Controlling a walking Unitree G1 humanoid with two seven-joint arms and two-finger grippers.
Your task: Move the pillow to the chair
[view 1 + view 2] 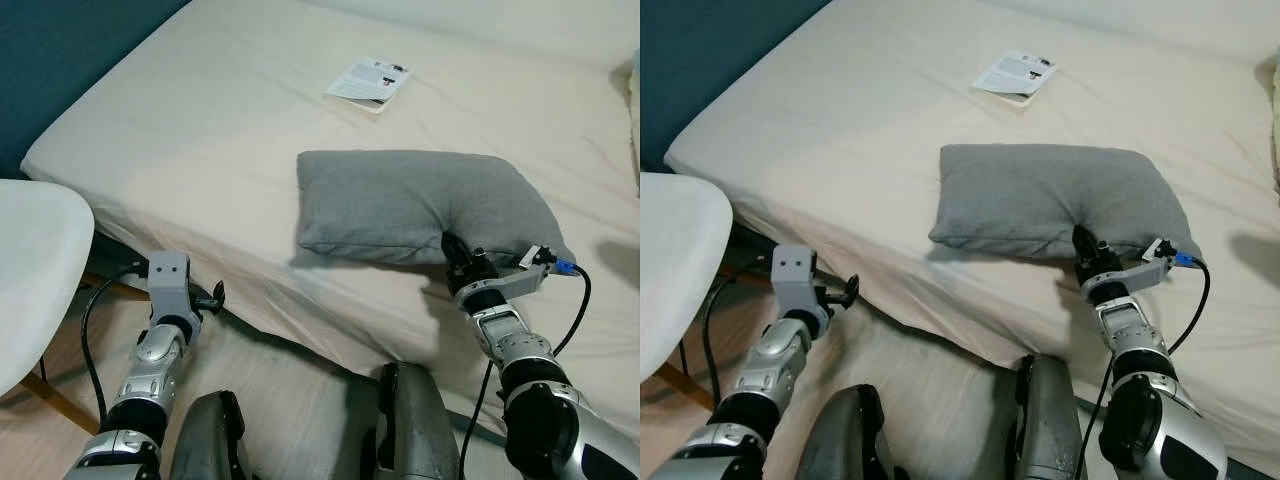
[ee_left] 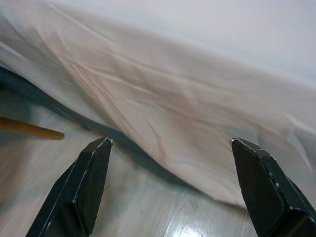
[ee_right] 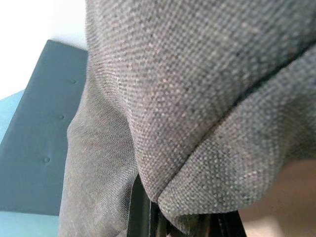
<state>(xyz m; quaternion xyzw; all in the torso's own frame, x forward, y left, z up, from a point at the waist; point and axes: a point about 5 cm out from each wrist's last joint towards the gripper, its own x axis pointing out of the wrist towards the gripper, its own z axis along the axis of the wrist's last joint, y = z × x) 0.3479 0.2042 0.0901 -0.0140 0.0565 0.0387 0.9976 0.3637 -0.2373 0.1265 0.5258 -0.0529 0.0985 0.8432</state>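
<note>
A grey pillow (image 1: 415, 205) lies on the cream bed (image 1: 220, 130), near its front edge. My right gripper (image 1: 452, 250) is shut on the pillow's near edge, and the fabric bunches around its fingers; in the right wrist view the grey weave (image 3: 197, 98) folds over the black fingertips. The white chair (image 1: 35, 270) stands at the left, beside the bed. My left gripper (image 1: 215, 297) hangs low by the bed's edge, open, its two fingers (image 2: 79, 187) wide apart over the wooden floor with nothing between them.
A white booklet (image 1: 370, 80) lies on the bed beyond the pillow. The teal wall (image 1: 60, 60) is at the back left. A wooden chair leg (image 1: 55, 405) slants over the pale floor. My grey legs (image 1: 400, 420) are below.
</note>
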